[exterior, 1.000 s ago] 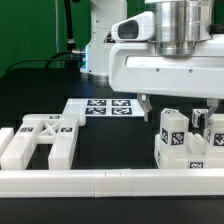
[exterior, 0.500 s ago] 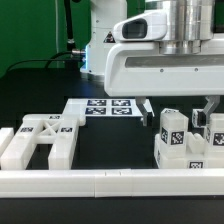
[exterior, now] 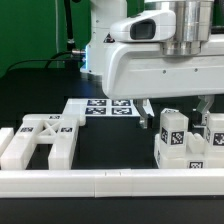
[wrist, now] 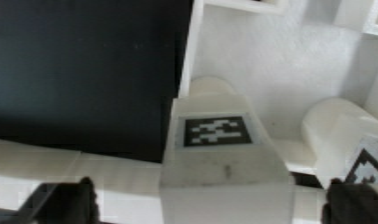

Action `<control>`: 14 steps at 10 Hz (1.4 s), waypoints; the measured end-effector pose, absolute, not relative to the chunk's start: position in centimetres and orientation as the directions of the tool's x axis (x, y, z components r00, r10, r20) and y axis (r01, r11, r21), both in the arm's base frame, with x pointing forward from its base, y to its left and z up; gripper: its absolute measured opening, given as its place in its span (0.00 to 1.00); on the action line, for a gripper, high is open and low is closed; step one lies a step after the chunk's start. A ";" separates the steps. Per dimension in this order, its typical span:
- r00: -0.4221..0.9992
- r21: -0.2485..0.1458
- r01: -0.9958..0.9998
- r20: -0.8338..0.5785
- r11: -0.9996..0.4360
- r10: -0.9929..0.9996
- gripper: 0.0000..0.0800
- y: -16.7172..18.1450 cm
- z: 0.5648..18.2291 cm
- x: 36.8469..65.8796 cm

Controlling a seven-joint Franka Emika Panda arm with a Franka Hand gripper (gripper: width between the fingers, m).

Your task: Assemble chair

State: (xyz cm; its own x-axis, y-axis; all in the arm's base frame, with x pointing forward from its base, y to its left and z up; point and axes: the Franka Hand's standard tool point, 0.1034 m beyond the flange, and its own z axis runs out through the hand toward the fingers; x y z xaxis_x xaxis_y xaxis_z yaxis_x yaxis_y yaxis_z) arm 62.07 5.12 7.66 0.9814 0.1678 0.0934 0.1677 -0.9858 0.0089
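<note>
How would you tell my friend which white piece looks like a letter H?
Find the long white rail along the front. Right behind it, at the exterior view's left end, lies the frame. It is the only flat piece with open gaps like an H; the blocks at the exterior view's right stand upright.

No words, numbers or brand names can be read. Apart from a warning triangle on the robot arm, the only signs are black-and-white square tags (exterior: 171, 139): on the marker board (exterior: 108, 106) far back on the desk (exterior: 110, 150), on the flat frame (exterior: 40, 140) at the exterior view's left, and on the upright blocks (exterior: 172, 150) at its right.
</note>
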 end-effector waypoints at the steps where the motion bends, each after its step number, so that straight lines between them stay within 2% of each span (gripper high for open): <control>1: 0.981 0.009 0.168 0.093 -0.986 0.168 0.47 5.1 7.7 62.1; 2: 0.983 0.007 0.158 0.094 -0.987 0.158 0.47 5.1 7.7 62.1; 3: 0.985 0.006 0.142 0.094 -0.990 0.142 0.36 5.1 7.7 62.1; 5: 0.992 -0.001 0.083 0.094 -0.997 0.082 0.36 5.1 7.7 62.1; 7: 0.991 -0.018 -0.094 0.092 -0.995 -0.095 0.36 5.1 7.7 62.1; 8: 0.971 -0.040 -0.221 0.087 -0.975 -0.223 0.36 5.1 7.6 62.0; 12: 0.780 -0.081 -0.618 0.057 -0.782 -0.623 0.36 5.0 7.5 62.0; 14: 0.614 -0.096 -0.783 0.033 -0.614 -0.788 0.36 5.2 7.5 61.9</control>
State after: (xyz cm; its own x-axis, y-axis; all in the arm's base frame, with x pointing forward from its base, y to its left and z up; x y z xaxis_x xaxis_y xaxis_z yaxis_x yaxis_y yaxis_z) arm 61.86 5.16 7.48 0.6143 -0.7884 0.0330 -0.7833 -0.6143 -0.0956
